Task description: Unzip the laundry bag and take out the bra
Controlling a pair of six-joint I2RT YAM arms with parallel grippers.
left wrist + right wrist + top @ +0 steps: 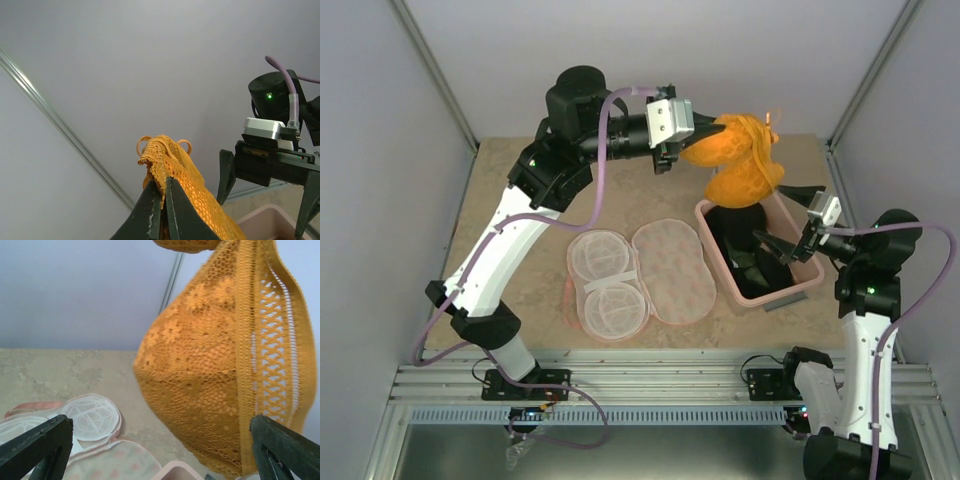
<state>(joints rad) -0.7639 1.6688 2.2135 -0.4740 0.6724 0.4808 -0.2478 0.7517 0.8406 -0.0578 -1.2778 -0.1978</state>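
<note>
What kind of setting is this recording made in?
Probably a lab test booth, not a home: plain grey wall panels enclose a beige stone-patterned tabletop, and a slotted aluminium rail at its near edge carries the white-and-black left arm and right arm.

Beige stone-look counter [482,192]: laundry bag [645,272] lying opened flat mid-counter, pink bin [717,255] just right of it.
</note>
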